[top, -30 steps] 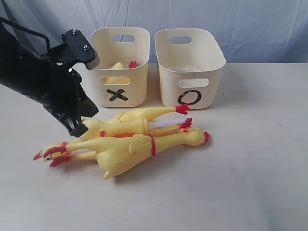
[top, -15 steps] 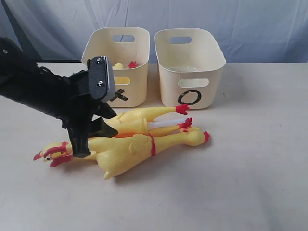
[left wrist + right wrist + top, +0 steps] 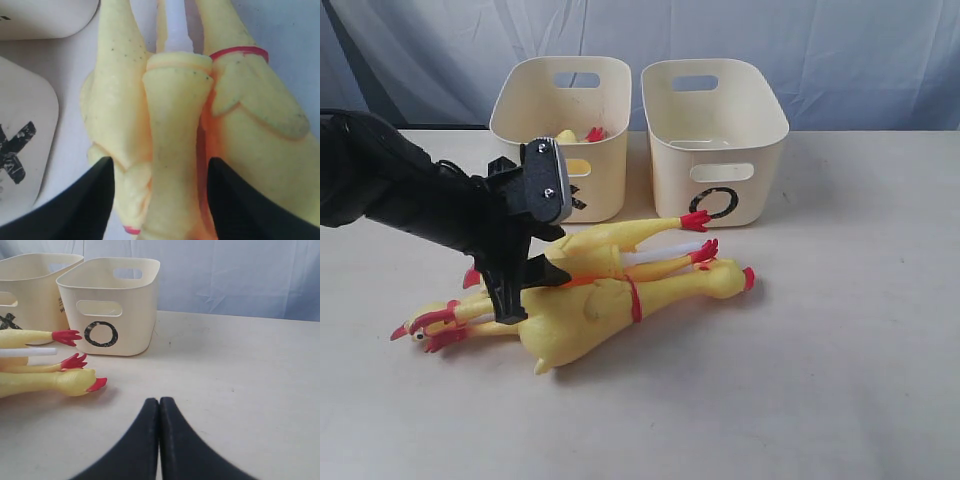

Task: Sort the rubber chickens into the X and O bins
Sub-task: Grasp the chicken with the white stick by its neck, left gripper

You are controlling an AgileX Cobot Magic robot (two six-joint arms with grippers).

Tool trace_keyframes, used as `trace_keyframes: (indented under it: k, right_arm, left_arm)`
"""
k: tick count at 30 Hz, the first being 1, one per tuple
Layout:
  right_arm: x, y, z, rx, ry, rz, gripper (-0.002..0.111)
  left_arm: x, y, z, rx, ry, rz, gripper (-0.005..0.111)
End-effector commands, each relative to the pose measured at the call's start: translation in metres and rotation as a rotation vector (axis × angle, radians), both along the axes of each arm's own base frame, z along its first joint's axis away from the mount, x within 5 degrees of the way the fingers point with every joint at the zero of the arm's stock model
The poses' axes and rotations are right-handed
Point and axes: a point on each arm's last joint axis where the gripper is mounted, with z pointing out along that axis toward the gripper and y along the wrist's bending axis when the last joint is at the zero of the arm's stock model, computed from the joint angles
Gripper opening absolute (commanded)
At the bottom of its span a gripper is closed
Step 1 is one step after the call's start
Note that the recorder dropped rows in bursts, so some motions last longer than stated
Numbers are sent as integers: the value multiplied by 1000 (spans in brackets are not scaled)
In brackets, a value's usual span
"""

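My left claw [image 3: 525, 290] hung open, its black fingers [image 3: 95, 200] straddling, not yet pinching, the slim chicken [image 3: 175, 140] wedged between two neighbours [image 3: 610, 320] in a pile near the middle of the table [image 3: 840, 380]. My right claw [image 3: 159, 407] sat shut and empty, low over the table. The rubber looked soft, light and squashy, so I judged the thicker trunk the place to grip, not the floppy neck. The X bin [image 3: 510, 120] and O bin [image 3: 765, 135] stood toward the far edge.
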Motion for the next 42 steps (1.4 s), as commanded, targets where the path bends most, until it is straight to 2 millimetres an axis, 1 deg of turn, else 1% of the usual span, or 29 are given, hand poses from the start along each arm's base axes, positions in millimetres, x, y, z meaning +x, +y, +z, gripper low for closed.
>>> trace_keyframes:
  k: [1, 23, 26, 31, 37, 39, 41, 42]
  right_arm:
    - [0, 0, 0, 0, -8, 3, 0]
    - [0, 0, 0, 0, -8, 3, 0]
    - [0, 0, 0, 0, -8, 3, 0]
    - [0, 0, 0, 0, -8, 3, 0]
    - [0, 0, 0, 0, -8, 3, 0]
    - [0, 0, 0, 0, -8, 3, 0]
    - [0, 0, 0, 0, -8, 3, 0]
    - [0, 0, 0, 0, -8, 3, 0]
  left_arm:
    - [0, -1, -3, 5, -16, -11, 54]
    - [-3, -2, -3, 1, 3, -43, 54]
    - [-2, -2, -7, 4, 16, -42, 54]
    - [0, -3, -23, 22, 56, -40, 54]
    - [1, -3, -29, 30, 72, -41, 54]
    - [1, -3, -29, 30, 72, -41, 50]
    - [1, -3, -29, 30, 72, -41, 43]
    - [1, -3, -29, 30, 72, -41, 37]
